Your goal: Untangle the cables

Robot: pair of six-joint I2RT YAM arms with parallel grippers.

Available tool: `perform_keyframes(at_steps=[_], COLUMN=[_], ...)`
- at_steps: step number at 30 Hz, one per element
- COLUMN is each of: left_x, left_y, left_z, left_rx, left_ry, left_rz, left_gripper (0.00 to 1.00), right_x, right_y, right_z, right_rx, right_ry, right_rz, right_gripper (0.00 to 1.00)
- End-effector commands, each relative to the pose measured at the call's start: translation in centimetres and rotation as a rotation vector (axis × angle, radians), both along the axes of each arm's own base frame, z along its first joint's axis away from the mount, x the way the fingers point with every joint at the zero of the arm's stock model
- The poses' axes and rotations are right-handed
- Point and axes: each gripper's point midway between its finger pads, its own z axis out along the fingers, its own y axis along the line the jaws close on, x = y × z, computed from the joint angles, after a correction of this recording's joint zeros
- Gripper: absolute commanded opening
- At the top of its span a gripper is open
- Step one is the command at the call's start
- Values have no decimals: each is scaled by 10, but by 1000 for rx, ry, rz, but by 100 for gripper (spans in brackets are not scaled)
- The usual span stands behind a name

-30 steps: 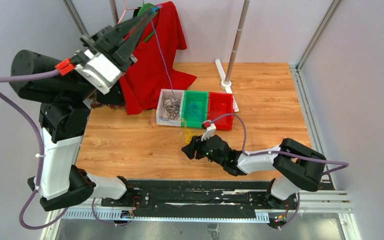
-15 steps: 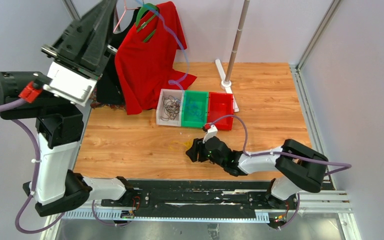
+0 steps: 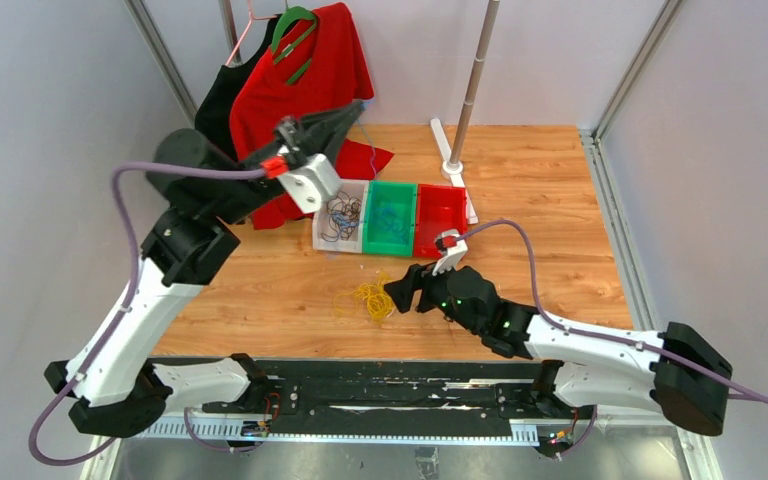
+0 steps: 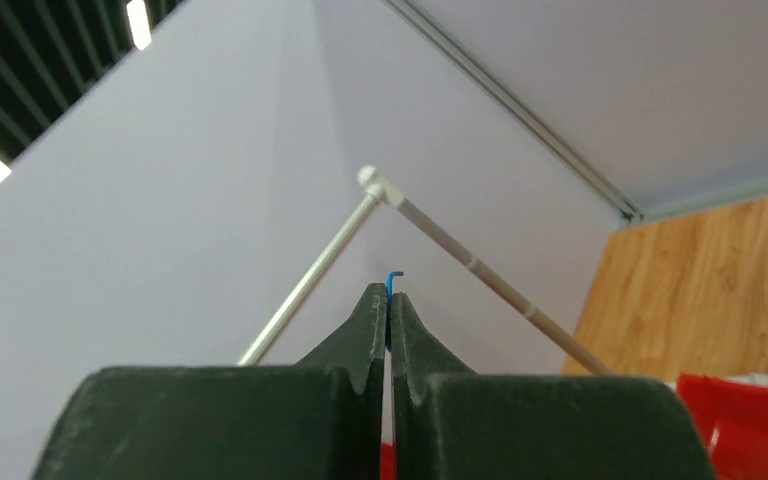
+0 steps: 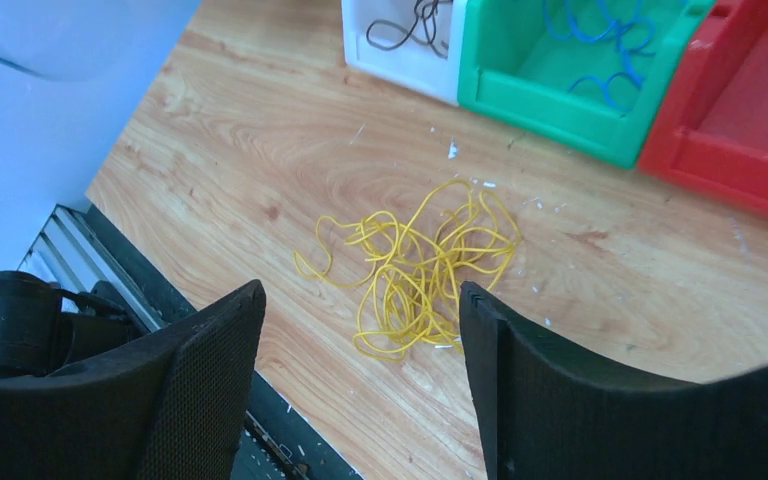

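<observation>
Just ahead of my right gripper (image 5: 360,300), spread wide and empty, the yellow wire tangle (image 5: 415,265) lies on the wooden table (image 5: 260,130): light, floppy; I'd pinch one outer loop. My left gripper (image 4: 388,305) is clamped on a thin blue wire (image 4: 392,276).

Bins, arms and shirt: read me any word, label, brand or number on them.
None. No writing shows in any view on the white bin, green bin, red bin, shirt, left arm or right arm.
</observation>
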Motion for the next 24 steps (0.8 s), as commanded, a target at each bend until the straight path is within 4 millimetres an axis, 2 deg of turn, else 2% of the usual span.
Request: perform_keyframes(at_steps=[1,6,11,17,24], left_x=[21,54,92,120,147], left_y=[-9,-24,-38,-54,-60], left_z=[-48,-94,-123,-139,-151], left_rx=[92,159,196,204,202], left_ry=[61,138,188,203,212], left_rz=[53,116,204,239,320], left_gripper=[0,0,0,0,0], right_x=[4,17,27,33,33], right_y=[-27,-62,-90,-110,-114], right_z=[1,15,19,13,4], right_rx=[-47,-76,-108,-149,-168], right_ry=[-54,-128,-185,-212,-214], right_rz=[-86,-228,-313,-358,-361], right_gripper=[70,68,66,65,64])
